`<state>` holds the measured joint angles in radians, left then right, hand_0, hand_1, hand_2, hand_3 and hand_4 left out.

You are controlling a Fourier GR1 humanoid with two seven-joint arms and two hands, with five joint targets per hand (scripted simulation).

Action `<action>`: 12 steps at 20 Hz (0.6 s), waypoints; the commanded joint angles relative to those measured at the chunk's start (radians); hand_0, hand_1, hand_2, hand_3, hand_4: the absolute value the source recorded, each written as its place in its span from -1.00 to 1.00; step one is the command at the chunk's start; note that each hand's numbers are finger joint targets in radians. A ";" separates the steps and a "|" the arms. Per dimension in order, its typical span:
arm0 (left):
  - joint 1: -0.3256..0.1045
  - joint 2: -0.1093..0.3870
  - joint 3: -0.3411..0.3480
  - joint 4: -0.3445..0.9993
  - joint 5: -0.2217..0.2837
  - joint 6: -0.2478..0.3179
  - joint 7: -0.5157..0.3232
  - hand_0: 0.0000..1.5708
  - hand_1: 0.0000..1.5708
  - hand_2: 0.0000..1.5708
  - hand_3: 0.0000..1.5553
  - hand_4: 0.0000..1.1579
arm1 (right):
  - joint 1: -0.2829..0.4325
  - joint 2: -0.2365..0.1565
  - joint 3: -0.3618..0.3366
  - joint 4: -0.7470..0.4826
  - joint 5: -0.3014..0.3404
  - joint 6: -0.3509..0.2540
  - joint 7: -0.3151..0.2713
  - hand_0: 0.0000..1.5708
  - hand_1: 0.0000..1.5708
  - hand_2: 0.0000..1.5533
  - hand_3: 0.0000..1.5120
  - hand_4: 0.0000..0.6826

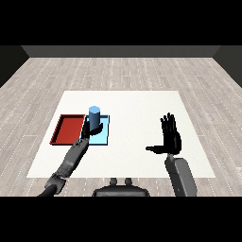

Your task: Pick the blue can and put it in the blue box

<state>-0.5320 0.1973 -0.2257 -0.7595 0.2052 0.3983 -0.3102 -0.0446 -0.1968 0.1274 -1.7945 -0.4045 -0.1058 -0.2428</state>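
Lowering my left hand (94,129), curled round the upright light blue cylindrical can (94,115) above the light blue tray (105,134), I keep it vertical, uncurling only once it rests inside.

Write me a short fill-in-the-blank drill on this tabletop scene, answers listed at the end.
1. The blue can stands over the light ____ tray.
2. The ____ hand curls round the can.
3. The right hand is ____, holding nothing.
4. The red tray lies on the blue tray's ____ side.

Answers: blue; left; open; left
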 commanded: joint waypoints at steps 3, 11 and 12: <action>-0.085 0.068 0.088 0.215 -0.006 -0.023 0.051 1.00 1.00 1.00 0.94 0.88 | 0.020 -0.010 -0.049 0.054 -0.009 0.051 -0.048 -1.00 -1.00 -1.00 -1.00 -1.00; -0.242 0.044 0.101 0.558 -0.075 0.019 0.113 1.00 1.00 0.97 0.80 0.71 | -0.098 0.022 -0.080 0.149 -0.023 0.014 0.008 -1.00 -1.00 -1.00 -1.00 -1.00; -0.268 0.071 0.100 0.579 -0.081 -0.001 0.152 1.00 1.00 0.96 0.82 0.67 | -0.085 0.057 -0.056 0.210 0.004 0.018 -0.053 -1.00 -1.00 -1.00 -1.00 -1.00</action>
<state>-0.7342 0.2740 -0.1297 -0.3072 0.1505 0.3850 -0.2021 -0.0991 -0.1750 0.0745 -1.6870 -0.4034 -0.1031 -0.2434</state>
